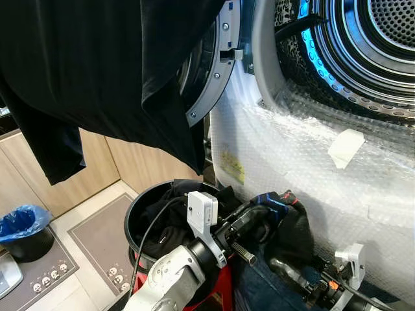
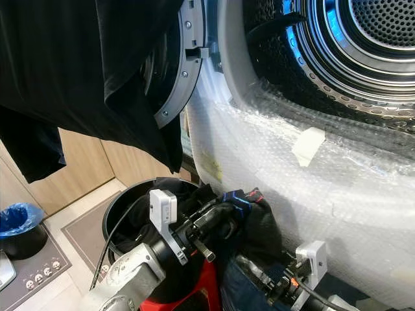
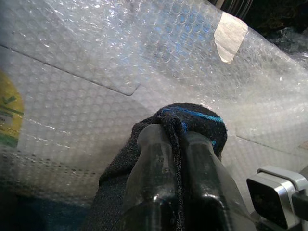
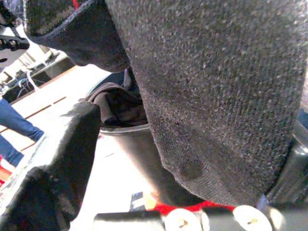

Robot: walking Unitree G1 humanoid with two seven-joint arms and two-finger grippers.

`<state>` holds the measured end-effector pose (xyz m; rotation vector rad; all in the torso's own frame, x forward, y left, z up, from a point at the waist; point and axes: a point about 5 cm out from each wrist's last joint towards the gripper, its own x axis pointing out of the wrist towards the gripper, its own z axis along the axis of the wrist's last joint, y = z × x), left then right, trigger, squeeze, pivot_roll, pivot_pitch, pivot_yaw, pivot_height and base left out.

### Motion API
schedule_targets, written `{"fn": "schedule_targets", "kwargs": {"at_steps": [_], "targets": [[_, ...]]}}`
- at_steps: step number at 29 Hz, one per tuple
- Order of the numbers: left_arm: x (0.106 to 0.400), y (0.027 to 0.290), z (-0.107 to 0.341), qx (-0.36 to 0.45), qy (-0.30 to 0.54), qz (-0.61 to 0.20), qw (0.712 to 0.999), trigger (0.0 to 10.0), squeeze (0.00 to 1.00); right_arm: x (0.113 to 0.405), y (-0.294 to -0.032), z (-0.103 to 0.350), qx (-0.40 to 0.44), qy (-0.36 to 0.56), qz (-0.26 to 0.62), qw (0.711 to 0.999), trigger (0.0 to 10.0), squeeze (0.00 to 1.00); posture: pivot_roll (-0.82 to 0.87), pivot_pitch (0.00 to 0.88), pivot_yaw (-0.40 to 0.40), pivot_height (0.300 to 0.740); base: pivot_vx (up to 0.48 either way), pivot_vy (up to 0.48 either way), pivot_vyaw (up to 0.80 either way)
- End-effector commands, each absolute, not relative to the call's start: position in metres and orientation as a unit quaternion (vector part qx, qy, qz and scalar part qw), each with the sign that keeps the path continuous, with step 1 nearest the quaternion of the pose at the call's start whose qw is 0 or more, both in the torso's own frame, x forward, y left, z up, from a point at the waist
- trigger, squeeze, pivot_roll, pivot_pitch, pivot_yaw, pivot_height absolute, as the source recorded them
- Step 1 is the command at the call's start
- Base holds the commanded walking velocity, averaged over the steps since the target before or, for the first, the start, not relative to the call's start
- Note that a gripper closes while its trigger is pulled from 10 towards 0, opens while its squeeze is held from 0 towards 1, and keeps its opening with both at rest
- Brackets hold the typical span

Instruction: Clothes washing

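Light wood cabinet panels (image 1: 130,162) run along the left, meeting a pale tiled floor (image 1: 84,210). A grey mat (image 1: 97,236) lies on the floor, with a second grey mat (image 1: 39,275) printed with small figures nearer the left edge. A black bin lined with a blue bag (image 1: 24,230) stands near the cabinets. Bright, even light, possibly daylight; the source can't be told.
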<state>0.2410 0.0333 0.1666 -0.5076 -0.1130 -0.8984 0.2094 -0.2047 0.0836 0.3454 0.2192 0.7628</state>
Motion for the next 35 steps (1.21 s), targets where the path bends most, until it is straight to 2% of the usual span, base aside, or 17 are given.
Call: {"fn": "schedule_targets", "kwargs": {"at_steps": [1, 2, 3, 4, 20, 35], "targets": [[0.239, 0.027, 0.18, -0.269, -0.076, -0.434, 0.857, 10.0, 0.0, 0.209, -0.201, 0.088, 0.164, 0.102, 0.381, 0.904, 7.5, 0.0, -0.06, 0.0, 0.005, 0.74, 0.0, 0.0, 0.0], [0.239, 0.027, 0.18, -0.27, -0.077, -0.433, 0.857, 10.0, 0.0, 0.209, -0.2, 0.087, 0.166, 0.102, 0.381, 0.904, 1.3, 0.0, -0.06, 0.0, 0.004, 0.74, 0.0, 0.0, 0.0], [0.239, 0.026, 0.181, -0.269, -0.078, -0.433, 0.857, 10.0, 0.0, 0.209, -0.2, 0.087, 0.166, 0.102, 0.381, 0.904, 1.3, 0.0, -0.06, 0.0, 0.004, 0.74, 0.0, 0.0, 0.0], [0.239, 0.026, 0.181, -0.27, -0.078, -0.433, 0.857, 10.0, 0.0, 0.209, -0.2, 0.087, 0.166, 0.104, 0.381, 0.904, 0.0, 0.0, -0.06, 0.0, 0.003, 0.74, 0.0, 0.0, 0.0], [0.239, 0.028, 0.187, -0.272, -0.094, -0.428, 0.857, 10.0, 0.0, 0.201, -0.203, 0.07, 0.149, 0.155, 0.393, 0.894, 0.0, 0.0, -0.05, 0.0, -0.003, 0.74, 0.0, 0.0, 0.0], [0.238, 0.027, 0.186, -0.272, -0.092, -0.43, 0.856, 10.0, 0.0, 0.203, -0.205, 0.072, 0.155, 0.148, 0.386, 0.897, 0.0, 0.0, -0.05, 0.0, -0.003, 0.74, 0.0, 0.0, 0.0]]}}
